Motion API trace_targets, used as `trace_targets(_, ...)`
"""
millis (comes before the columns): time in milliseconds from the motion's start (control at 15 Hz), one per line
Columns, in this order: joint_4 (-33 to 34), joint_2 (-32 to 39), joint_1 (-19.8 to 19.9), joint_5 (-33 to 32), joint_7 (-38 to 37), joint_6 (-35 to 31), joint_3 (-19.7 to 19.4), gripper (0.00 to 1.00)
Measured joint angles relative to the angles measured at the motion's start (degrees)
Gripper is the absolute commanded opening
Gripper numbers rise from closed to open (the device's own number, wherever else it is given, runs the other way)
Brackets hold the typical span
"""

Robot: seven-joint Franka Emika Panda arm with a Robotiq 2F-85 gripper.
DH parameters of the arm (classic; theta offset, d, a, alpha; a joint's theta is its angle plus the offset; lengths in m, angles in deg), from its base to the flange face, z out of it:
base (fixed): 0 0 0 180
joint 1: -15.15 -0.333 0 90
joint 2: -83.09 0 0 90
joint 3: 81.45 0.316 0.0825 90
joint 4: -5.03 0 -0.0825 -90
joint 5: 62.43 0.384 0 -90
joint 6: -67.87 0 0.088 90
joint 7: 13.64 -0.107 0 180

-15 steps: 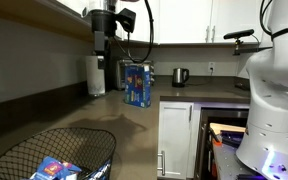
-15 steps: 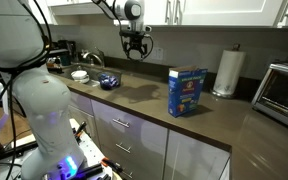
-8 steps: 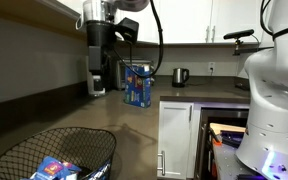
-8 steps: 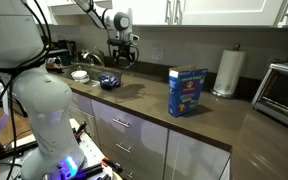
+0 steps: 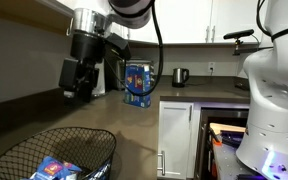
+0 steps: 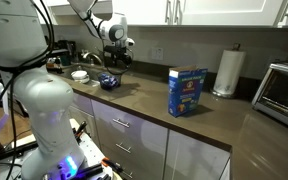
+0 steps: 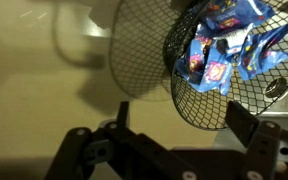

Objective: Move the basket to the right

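Jaws wide apart on the gripper [image 7: 166, 140], nothing clamped. In the wrist view I see the two dark fingers [image 7: 76, 148] coming in from the bottom edge, with bare counter [image 7: 44, 90] and the low edge of the basket ahead of them. The basket [image 7: 209, 75], round black wire mesh, fills the upper right of that view, nearer the finger on that side. Blue-and-white packets [image 7: 224, 40] are piled inside and show through the mesh. I see no contact between fingers and mesh. In an exterior view the gripper [image 6: 112, 67] hangs over the counter beside the basket [image 6: 108, 82], which sits on the dark counter [image 6: 149, 98] near its front edge. Whether the tips reach the rim I cannot tell there, too small. In an exterior view the basket [image 5: 49, 155] is in the near lower left corner with packets [image 5: 54, 168] in its bottom. There the gripper [image 5: 77, 80] is higher in the picture, pointed down, on the arm [image 5: 89, 22] coming from the top. The blue box [image 5: 137, 85] stands upright further along the counter [image 5: 134, 125], well apart from the basket. The blue box [image 6: 187, 91] is upright in both exterior views. A paper towel roll [image 6: 225, 72] stands by the wall beyond the box, and a kettle [image 5: 180, 76] sits at the far end.
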Motion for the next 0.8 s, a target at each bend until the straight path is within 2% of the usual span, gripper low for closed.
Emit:
trace_targets(200,2.6,3.8,0.2,0.4,0.0,-0.7,-0.4,0.99)
trace_targets(267,3.3,5.2,0.2,1.1,0.1,-0.7,-0.4,0.95)
trace_targets(533,4.5,9.8,0.1,4.4,0.4,-0.6,0.7,0.95)
trace_targets(600,4.7,10.7,0.1,5.1,0.4,-0.5,1.0,0.71)
trace_targets(667,4.8,11.4,0.1,5.5,0.4,-0.4,1.2,0.71)
trace_targets(800,4.8,12.3,0.1,5.5,0.4,-0.2,1.5,0.59)
